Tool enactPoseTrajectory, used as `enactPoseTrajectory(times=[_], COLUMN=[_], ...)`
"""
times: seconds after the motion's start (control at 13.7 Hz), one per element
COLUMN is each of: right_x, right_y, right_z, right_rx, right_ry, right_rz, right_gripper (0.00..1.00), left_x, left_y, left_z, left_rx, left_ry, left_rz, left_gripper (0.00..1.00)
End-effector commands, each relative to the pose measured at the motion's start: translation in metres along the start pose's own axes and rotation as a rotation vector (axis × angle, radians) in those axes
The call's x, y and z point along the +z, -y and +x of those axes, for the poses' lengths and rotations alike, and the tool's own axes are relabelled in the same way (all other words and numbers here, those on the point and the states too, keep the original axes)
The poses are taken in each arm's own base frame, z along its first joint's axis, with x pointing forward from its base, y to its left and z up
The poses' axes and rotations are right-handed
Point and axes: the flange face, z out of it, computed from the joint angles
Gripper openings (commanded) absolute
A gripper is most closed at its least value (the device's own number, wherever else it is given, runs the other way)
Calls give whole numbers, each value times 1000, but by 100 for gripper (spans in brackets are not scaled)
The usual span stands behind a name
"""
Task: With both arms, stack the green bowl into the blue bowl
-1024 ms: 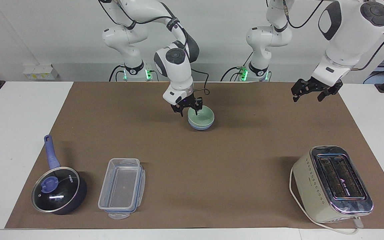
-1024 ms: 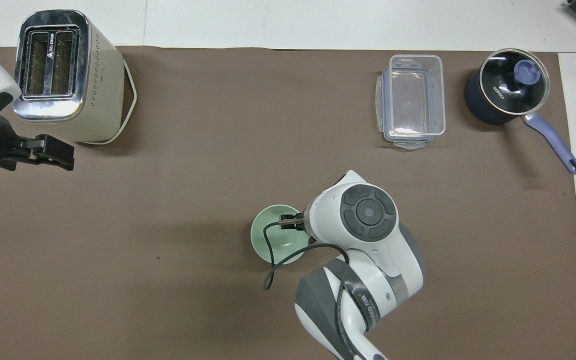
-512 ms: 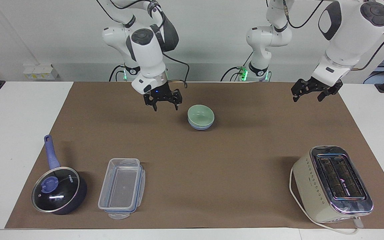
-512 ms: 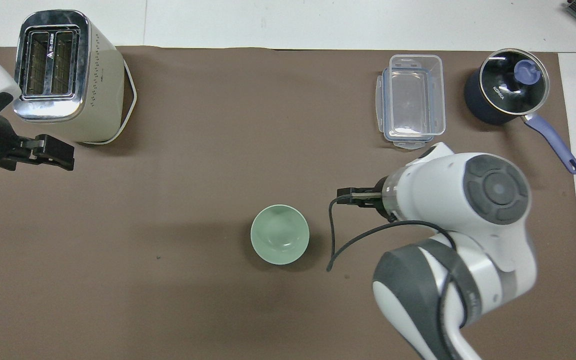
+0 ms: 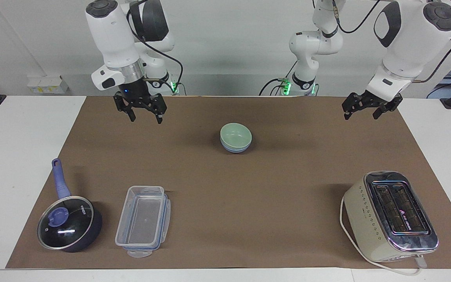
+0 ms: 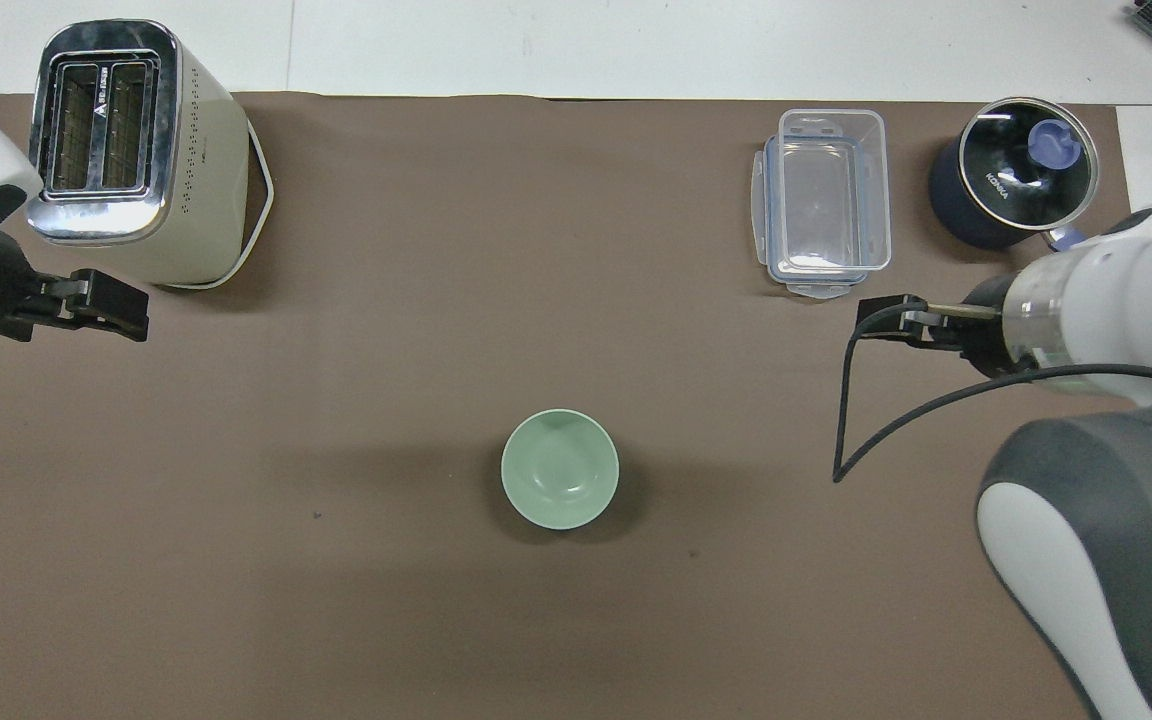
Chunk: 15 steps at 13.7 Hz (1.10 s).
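A brown mat covers the white surface [image 5: 22,137] in front of a pale wall. In the facing view the green bowl [image 5: 235,134] sits nested in the blue bowl [image 5: 234,149] at the middle of the mat, so the stacking looks done and what remains, by the look of it, is for both arms to clear away to rest. The right gripper [image 5: 145,113] hangs in the air over bare mat toward its own arm's end, jaws apart and empty; the stacked bowls lie well apart from those jaws, toward the left arm. The left gripper [image 5: 363,110] waits over the mat's edge at its own end, jaws apart and empty, the bowls equally well apart from them.

In the overhead view only the green bowl [image 6: 560,468] shows, hiding the blue one beneath. The right gripper [image 6: 901,320] is high in the air, well away from the clear container [image 6: 822,195], and the left gripper [image 6: 101,305] is just as high, well away from the toaster [image 6: 141,150]; neither is near the bowl.
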Motion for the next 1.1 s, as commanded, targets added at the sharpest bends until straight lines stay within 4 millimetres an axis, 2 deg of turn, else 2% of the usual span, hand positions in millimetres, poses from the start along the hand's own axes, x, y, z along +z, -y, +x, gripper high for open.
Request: enactPoseTrajectory(times=[0.0,0.22,0.51,0.73,1.02], right_x=[-27,-63,-90,-97,-93], right_y=[-14,-24,-49,-50,-45], right_z=[17,26,34,43,37], right_rx=[-31,-72,-29,-58,-68], right_ry=[1,4,76,102,113], right_rz=[-26,-91,-108,-106,-88], right_gripper=[100,100,100,100,100], left_x=[-3,-3,-3,-3,-3], left_y=[2,3,3,3,3], left_z=[-3,-3,-3,-3,-3], left_rx=[-4,-6,-6,-6,-6], left_ry=[7,7,7,7,7], left_rz=[2,2,2,2,2], left_gripper=[100,100,100,100,100])
